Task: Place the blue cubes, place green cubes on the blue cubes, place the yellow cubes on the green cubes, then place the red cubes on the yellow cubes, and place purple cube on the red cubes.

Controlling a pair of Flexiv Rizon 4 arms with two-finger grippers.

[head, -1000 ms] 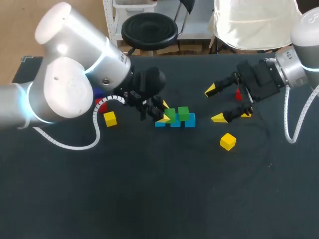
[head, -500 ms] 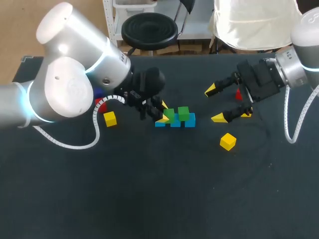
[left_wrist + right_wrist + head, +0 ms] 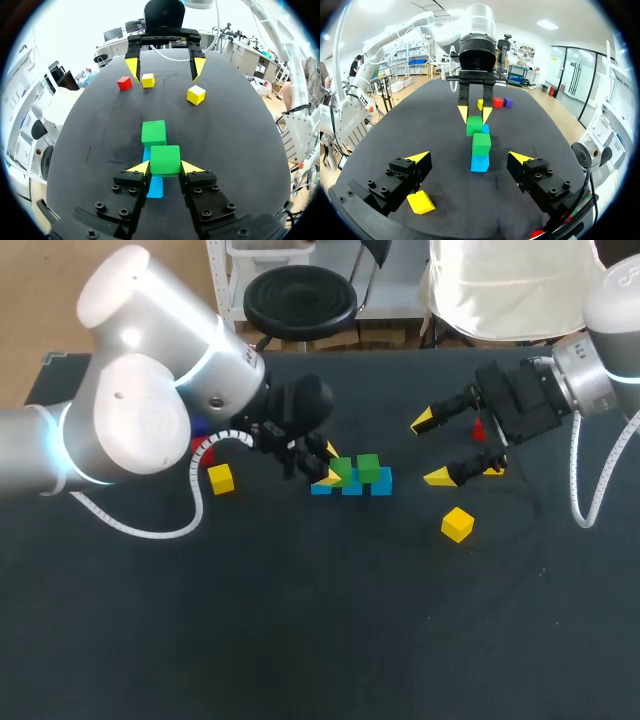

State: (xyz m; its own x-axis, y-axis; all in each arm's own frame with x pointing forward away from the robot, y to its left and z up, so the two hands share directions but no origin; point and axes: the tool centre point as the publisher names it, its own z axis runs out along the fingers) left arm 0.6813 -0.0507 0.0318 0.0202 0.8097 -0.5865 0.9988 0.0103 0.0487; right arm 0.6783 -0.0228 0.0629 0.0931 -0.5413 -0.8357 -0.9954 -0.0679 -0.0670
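Observation:
A row of blue cubes (image 3: 352, 487) lies mid-table. One green cube (image 3: 368, 468) rests on its right end. My left gripper (image 3: 328, 465) is shut on a second green cube (image 3: 341, 471) right over the row's left part. In the left wrist view that green cube (image 3: 165, 160) sits between the fingers of my left gripper (image 3: 165, 168), with a blue cube (image 3: 155, 186) under it. My right gripper (image 3: 430, 449) stands open to the right of the stack, holding nothing. In the right wrist view the stack (image 3: 481, 150) is ahead of my right gripper (image 3: 469, 159).
Yellow cubes lie at the left (image 3: 220, 478), the front right (image 3: 457, 524) and behind my right gripper's finger (image 3: 493, 468). Red cubes sit at the far right (image 3: 478, 428) and under my left arm (image 3: 203, 448). A purple cube (image 3: 508, 102) lies beside a red one (image 3: 497, 102).
The left arm's upper body has shifted very slightly to the right. The grippers and cubes stay where they were.

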